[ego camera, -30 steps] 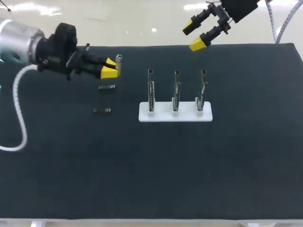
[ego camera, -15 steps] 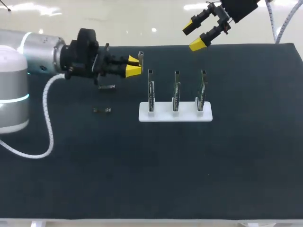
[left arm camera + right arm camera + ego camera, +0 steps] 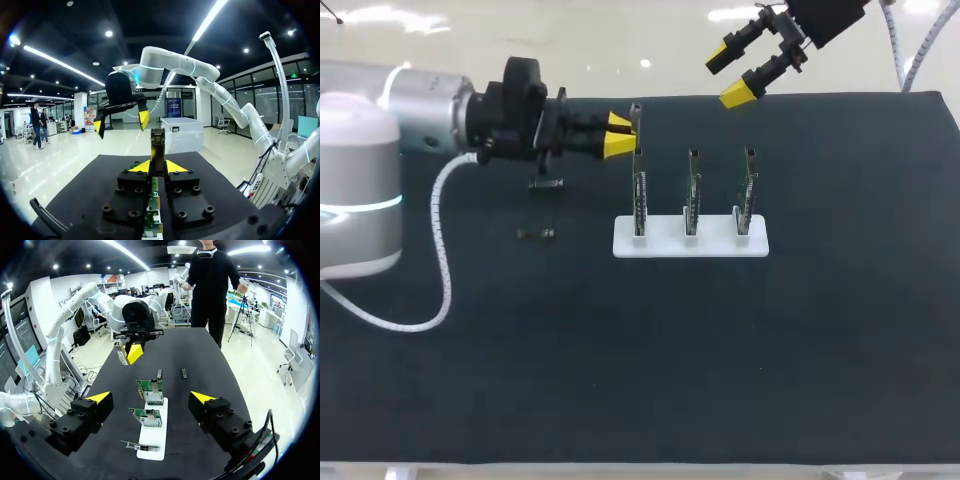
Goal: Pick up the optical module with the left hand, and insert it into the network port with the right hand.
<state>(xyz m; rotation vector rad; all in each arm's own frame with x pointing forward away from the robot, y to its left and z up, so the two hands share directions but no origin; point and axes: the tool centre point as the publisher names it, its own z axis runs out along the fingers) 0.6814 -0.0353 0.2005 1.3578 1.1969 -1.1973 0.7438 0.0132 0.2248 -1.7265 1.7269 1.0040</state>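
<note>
Black mat table [image 3: 620, 380], white board stand [image 3: 690, 245], left pincer [image 3: 620, 134] clasping optical module [image 3: 635, 110]

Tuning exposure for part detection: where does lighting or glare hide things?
Head view: spare modules barely stand out from the dark mat; left wrist view: the optical module between the left fingers is backlit; right wrist view: boards evenly lit.
</note>
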